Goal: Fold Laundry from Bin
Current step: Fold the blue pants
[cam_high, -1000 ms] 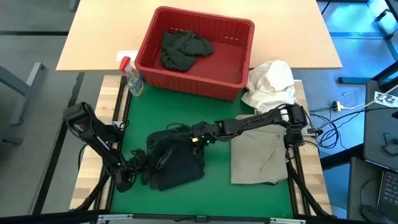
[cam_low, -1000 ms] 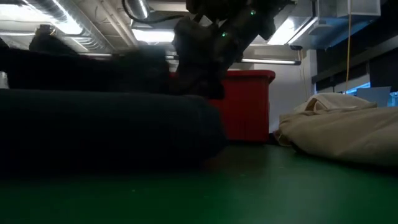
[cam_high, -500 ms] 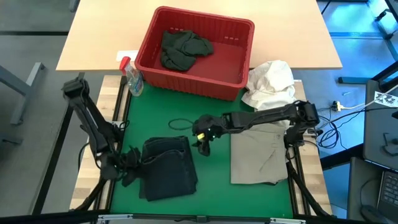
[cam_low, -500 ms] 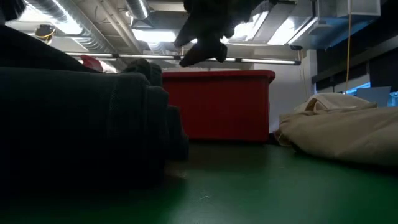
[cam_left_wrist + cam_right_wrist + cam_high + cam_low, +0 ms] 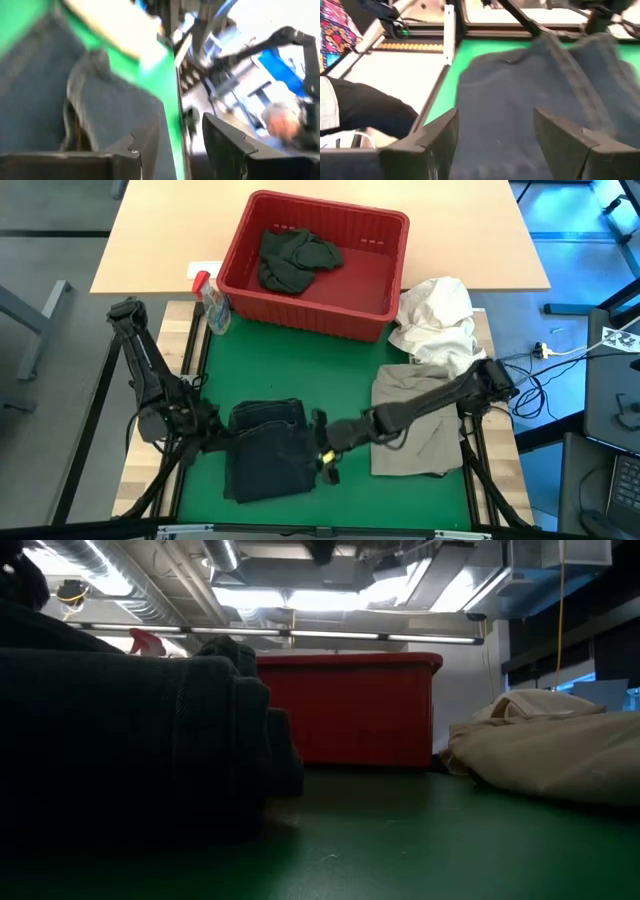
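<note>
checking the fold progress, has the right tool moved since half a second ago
Yes. In the high view the right tool has moved toward the table's near edge, away from the red slotted plastic basket, now beside the folded dark garment.

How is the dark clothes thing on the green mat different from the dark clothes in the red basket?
The dark garment on the mat is folded into a flat, neat rectangle; the dark garment in the red basket is a crumpled heap. The mat one looks charcoal black, while the basket one looks greener. The left gripper and right gripper sit at the mat one's edges; nothing is near the basket one. Both are soft, dark laundry.
</note>
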`<act>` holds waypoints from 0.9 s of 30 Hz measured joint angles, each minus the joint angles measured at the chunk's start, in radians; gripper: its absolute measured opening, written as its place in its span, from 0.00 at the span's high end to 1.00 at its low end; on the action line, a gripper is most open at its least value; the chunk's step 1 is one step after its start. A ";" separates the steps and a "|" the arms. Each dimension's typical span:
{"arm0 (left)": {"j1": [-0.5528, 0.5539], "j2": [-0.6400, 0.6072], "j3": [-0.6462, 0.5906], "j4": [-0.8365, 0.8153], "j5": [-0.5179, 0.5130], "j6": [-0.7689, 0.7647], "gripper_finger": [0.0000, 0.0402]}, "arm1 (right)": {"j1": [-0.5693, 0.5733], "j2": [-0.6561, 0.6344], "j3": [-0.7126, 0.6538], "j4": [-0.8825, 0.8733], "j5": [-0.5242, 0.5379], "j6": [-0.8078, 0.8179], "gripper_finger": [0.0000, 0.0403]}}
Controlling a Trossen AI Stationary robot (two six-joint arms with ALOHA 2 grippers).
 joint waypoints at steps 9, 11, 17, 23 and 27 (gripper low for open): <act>0.087 0.305 0.001 0.058 -0.058 0.019 0.65 | -0.025 0.256 -0.001 0.414 0.071 -0.007 0.37; 0.102 0.368 0.001 0.059 -0.033 -0.006 0.65 | -0.048 0.296 -0.003 0.421 0.089 -0.007 0.37; 0.133 0.486 0.001 -0.118 -0.108 -0.045 0.65 | -0.110 0.341 -0.002 0.356 0.101 -0.011 0.37; 0.182 0.572 0.002 -0.369 -0.171 -0.240 0.65 | -0.114 0.342 -0.029 0.323 0.157 -0.075 0.37; 0.207 0.643 0.004 -0.373 -0.179 -0.236 0.65 | -0.118 0.354 -0.047 0.354 0.166 -0.078 0.37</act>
